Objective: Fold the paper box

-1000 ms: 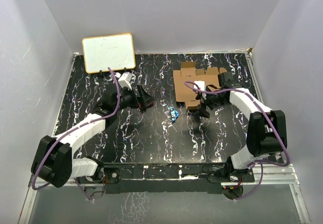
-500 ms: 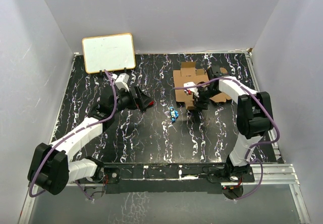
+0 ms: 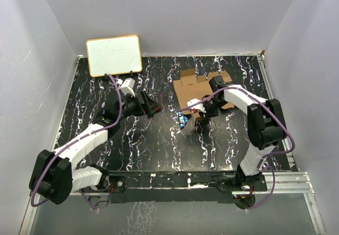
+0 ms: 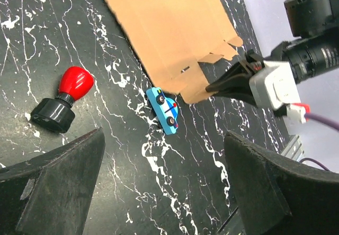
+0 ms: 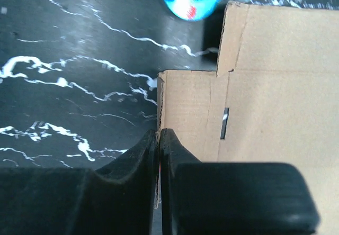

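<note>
Two arms seen from above: the right gripper has just clamped the near flap of the flat paper box, dragging it left toward mid-table. Left wrist: the left gripper gapes empty. Right wrist: jaws pinch the cardboard edge, so folding can start.

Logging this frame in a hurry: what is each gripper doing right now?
Left gripper: open, holding nothing.
Right gripper: closed, pinching an edge flap of the paper box.
</note>
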`<state>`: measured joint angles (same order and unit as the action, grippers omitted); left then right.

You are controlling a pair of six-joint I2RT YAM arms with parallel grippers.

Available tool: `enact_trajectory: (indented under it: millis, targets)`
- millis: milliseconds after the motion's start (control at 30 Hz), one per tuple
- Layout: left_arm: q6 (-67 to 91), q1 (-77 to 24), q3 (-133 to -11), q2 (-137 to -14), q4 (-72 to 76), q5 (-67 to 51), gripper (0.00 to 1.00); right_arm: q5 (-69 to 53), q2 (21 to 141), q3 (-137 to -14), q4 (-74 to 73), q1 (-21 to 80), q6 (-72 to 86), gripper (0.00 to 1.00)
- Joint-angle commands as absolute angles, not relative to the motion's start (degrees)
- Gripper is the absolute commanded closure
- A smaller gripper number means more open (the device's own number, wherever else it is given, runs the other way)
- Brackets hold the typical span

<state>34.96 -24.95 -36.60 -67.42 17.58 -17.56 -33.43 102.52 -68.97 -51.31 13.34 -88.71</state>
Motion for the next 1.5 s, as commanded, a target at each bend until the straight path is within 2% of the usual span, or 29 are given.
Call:
enact_trajectory:
  millis: [0, 500, 700, 767, 933, 1000, 1133, 1267, 1467]
  targets:
    - [35.1, -24.7, -37.2, -66.5, 17.2, -17.8, 0.08, -32.4, 96.5, -66.3, -53.4, 16.7, -95.8, 0.91]
    - [34.2, -24.3, -37.5, -64.0, 12.1, -12.7, 0.08, -30.8, 93.0, -59.4, -49.2, 31.0, -99.2, 0.92]
    - [33.0, -23.1, -37.2, -62.5, 8.7, -9.8, 0.09, -29.9, 90.9, -59.4, -48.3, 32.0, -97.6, 0.88]
    - [32.6, -22.5, -37.0, -62.5, 8.8, -10.0, 0.09, -29.3, 89.3, -58.3, -47.2, 31.7, -95.4, 0.85]
    - [31.8, -20.9, -37.7, -64.8, 8.5, -12.4, 0.11, -35.0, 83.9, -55.9, -46.3, 26.3, -91.6, 0.56]
    - [31.2, -20.3, -38.5, -66.2, 8.2, -13.2, 0.13, -38.8, 81.8, -55.5, -46.8, 22.8, -91.2, 0.48]
    - [30.1, -18.9, -40.5, -70.0, 8.5, -15.8, 0.14, -51.3, 79.0, -53.5, -48.5, 16.3, -90.5, 0.37]
    - [30.9, -17.0, -42.6, -74.5, 10.1, -22.7, 0.16, -68.2, 77.5, -49.0, -49.9, 11.1, -92.6, 0.22]
    - [34.6, -16.6, -44.5, -79.4, 13.8, -32.1, 0.29, -69.8, 77.0, -48.3, -49.0, 8.7, -89.3, 0.20]
